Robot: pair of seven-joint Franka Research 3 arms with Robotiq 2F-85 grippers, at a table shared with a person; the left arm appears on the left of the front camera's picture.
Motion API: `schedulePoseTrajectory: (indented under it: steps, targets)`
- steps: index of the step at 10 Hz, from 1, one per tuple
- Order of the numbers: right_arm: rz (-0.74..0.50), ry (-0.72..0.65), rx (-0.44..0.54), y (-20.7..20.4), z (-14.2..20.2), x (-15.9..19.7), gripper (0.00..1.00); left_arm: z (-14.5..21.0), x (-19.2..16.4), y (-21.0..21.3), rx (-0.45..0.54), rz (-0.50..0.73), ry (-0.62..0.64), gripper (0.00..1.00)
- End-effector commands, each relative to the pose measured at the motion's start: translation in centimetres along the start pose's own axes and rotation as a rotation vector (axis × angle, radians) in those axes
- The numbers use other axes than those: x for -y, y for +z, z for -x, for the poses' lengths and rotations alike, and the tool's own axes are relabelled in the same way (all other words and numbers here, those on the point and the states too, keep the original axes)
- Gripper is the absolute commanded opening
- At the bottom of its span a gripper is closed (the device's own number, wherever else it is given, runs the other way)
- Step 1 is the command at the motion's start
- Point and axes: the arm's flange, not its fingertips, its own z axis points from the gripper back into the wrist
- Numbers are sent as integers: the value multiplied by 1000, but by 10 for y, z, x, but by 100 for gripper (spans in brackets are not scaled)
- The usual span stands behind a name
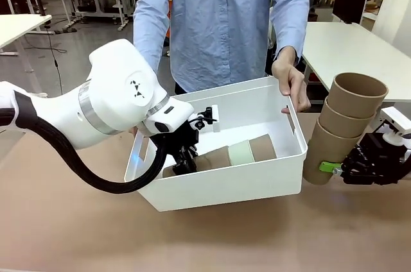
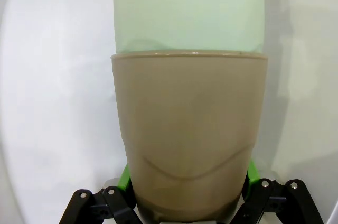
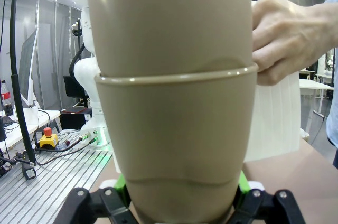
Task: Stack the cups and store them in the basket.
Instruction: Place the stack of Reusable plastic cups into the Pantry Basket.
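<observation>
The white basket [image 1: 225,190] sits mid-table, tipped toward me. A person's hand [image 1: 292,83] holds its right rim. Inside it lies a stack of cups [image 1: 218,156]: tan, a mint-green cup [image 1: 242,152], then tan again. My left gripper [image 1: 183,161] reaches into the basket and is shut on that stack's tan end. In the left wrist view the green pads [image 2: 124,177] press the tan cup [image 2: 190,129], with the mint cup [image 2: 190,7] nested in it. Right of the basket, my right gripper [image 1: 329,169] is shut on the lowest of three stacked tan cups [image 1: 343,121], which lean right.
The brown table [image 1: 205,240] has free room in front of the basket. The person stands right behind the basket. In the right wrist view the person's hand [image 3: 290,34] grips the basket wall [image 3: 277,123] just beside my held cups [image 3: 174,129]. White tables stand farther back.
</observation>
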Motion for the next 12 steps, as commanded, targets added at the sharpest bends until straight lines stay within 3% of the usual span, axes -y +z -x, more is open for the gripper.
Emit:
schedulePoseTrajectory:
  steps: [1, 2, 6, 9, 12]
  targets:
    - [11, 16, 11, 0, -5, 2, 84, -9, 0, 2, 10, -13, 9, 93]
    - [11, 16, 11, 0, -5, 2, 84, -9, -2, 3, 9, -3, -11, 100]
    - [11, 16, 11, 0, -5, 2, 84, -17, 0, 39, 53, -2, -27, 100]
    - [11, 16, 11, 0, -5, 2, 84, -10, 7, 113, 175, 5, -28, 100]
    - [11, 16, 11, 0, -5, 2, 84, 30, 26, 189, 309, 40, -71, 100]
